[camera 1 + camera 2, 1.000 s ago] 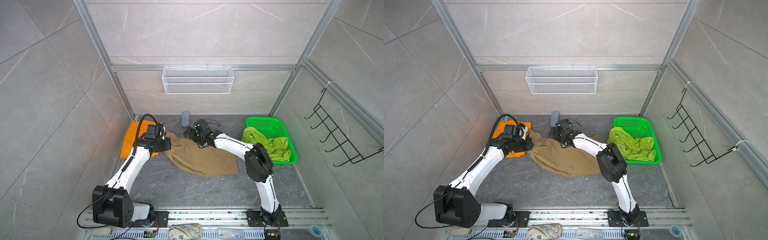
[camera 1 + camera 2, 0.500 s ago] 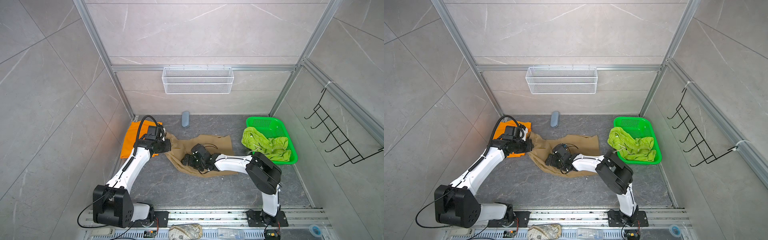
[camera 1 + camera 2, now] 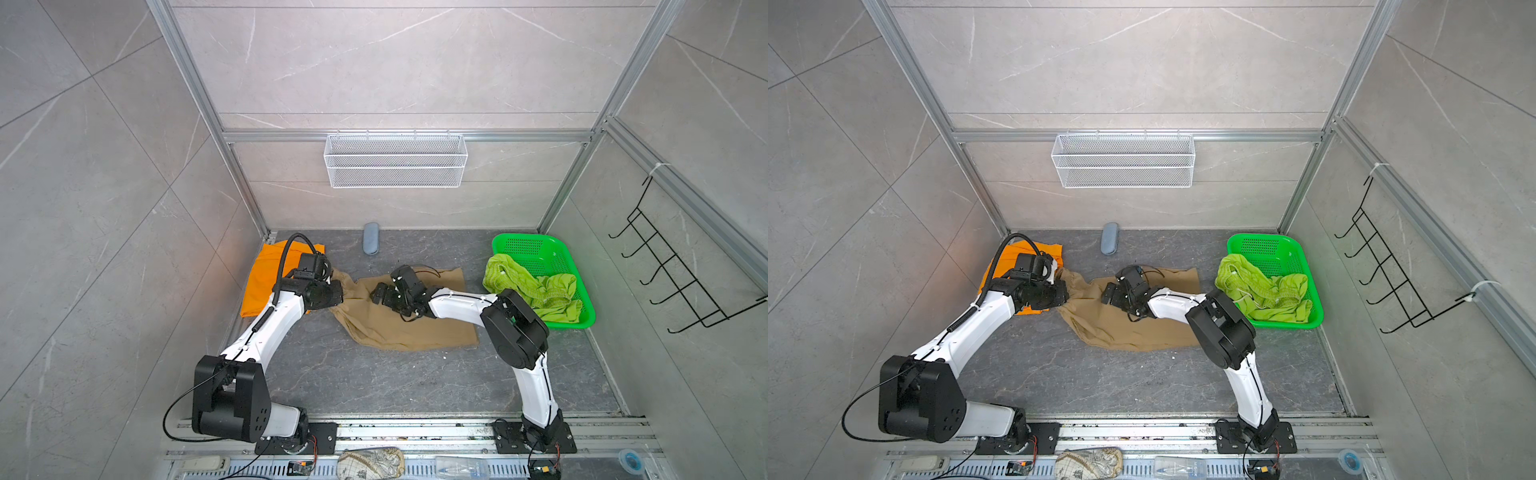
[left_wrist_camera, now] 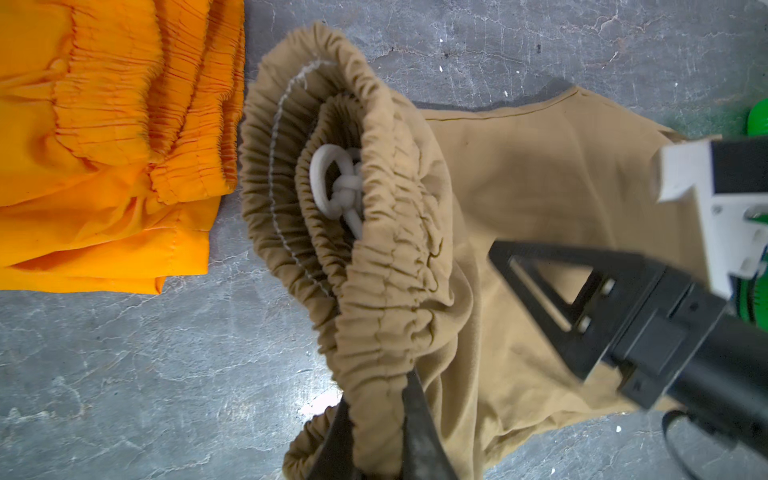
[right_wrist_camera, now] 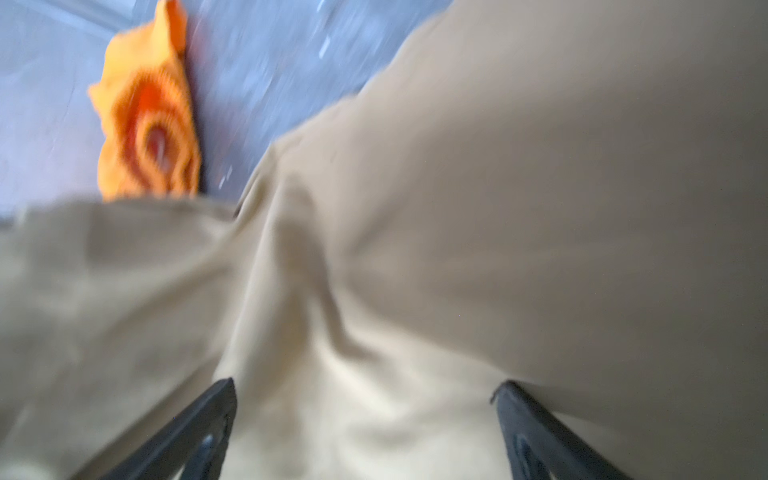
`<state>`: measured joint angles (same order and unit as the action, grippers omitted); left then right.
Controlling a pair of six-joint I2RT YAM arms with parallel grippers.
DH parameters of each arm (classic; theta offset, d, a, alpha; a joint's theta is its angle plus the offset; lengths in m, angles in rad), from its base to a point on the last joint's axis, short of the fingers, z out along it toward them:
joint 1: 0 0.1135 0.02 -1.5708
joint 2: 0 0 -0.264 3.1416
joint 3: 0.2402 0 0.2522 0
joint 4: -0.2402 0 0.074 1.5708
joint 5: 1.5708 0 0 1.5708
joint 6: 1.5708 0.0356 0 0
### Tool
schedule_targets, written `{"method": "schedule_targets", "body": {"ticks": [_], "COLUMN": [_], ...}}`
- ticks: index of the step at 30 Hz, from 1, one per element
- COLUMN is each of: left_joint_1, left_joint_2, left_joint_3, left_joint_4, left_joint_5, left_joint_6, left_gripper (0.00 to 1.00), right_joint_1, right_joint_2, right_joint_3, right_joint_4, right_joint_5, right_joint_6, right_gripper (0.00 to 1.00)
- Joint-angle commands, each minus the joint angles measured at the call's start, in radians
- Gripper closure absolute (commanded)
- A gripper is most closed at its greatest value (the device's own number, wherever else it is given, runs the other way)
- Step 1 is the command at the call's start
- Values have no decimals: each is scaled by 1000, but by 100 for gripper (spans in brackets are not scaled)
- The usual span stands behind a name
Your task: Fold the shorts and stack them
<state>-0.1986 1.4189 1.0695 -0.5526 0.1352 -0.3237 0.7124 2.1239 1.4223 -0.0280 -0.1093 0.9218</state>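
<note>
In both top views the khaki shorts (image 3: 409, 330) (image 3: 1127, 328) are spread on the floor in the middle, with the long axis running left to right: the waistband at the left end, the leg hems to the right. The left pincer (image 3: 338, 293) (image 3: 1064, 296) is set at the waistband end, and the right pincer (image 3: 377, 296) (image 3: 1106, 297) is poised over the cloth just to its right, so the unheld cloth is judged nearer the right arm. The orange shorts (image 3: 266, 278) (image 3: 1052, 252) are laid folded at the far left, and the green shorts (image 3: 528, 286) (image 3: 1258, 286) are heaped in the basket (image 3: 528, 249) (image 3: 1266, 247) at the right. In the left wrist view the gathered waistband (image 4: 390, 257), with its knotted white drawstring (image 4: 336, 183), is pinched between the closed fingers (image 4: 419, 436). In the right wrist view, which is blurred, the jaws are spread wide with only khaki cloth (image 5: 498, 208) beyond them; nothing is gripped, and contact cannot be told.
</note>
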Motion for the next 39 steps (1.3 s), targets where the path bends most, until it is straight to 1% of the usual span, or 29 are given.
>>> {"method": "schedule_targets", "body": {"ticks": [1, 5, 9, 14, 23, 27, 34, 37, 39], "left_joint_1": [-4, -4, -5, -7, -6, -7, -7, -8, -11], "left_joint_2": [15, 21, 41, 21, -25, -40, -50, -42, -43], "left_joint_3": [62, 68, 70, 39, -6, -21, -20, -2, 12], "left_joint_4": [37, 44, 51, 64, 63, 69, 75, 74, 70], "left_joint_5": [17, 7, 37, 44, 43, 43, 31, 44, 43], "left_joint_6": [-28, -21, -40, -59, -65, -66, -55, -49, -45], "left_gripper": [100, 100, 100, 100, 100, 100, 100, 100, 100], "right_joint_1": [-11, 6, 13, 16, 1, -23, -37, -50, -61], "right_joint_2": [-26, -118, -120, -39, 213, 278, 344, 347, 314], "right_joint_3": [8, -38, -27, 48, 388, 428, 464, 486, 484], "right_joint_4": [-123, -107, -86, -46, -178, -171, -185, -180, -177], "right_joint_5": [1, -7, -31, -60, -58, -58, -59, -85, -90], "right_joint_6": [-64, -51, -13, 61, 83, 108, 94, 84, 67], "right_gripper": [1, 1, 1, 1, 0, 0, 0, 0, 0]}}
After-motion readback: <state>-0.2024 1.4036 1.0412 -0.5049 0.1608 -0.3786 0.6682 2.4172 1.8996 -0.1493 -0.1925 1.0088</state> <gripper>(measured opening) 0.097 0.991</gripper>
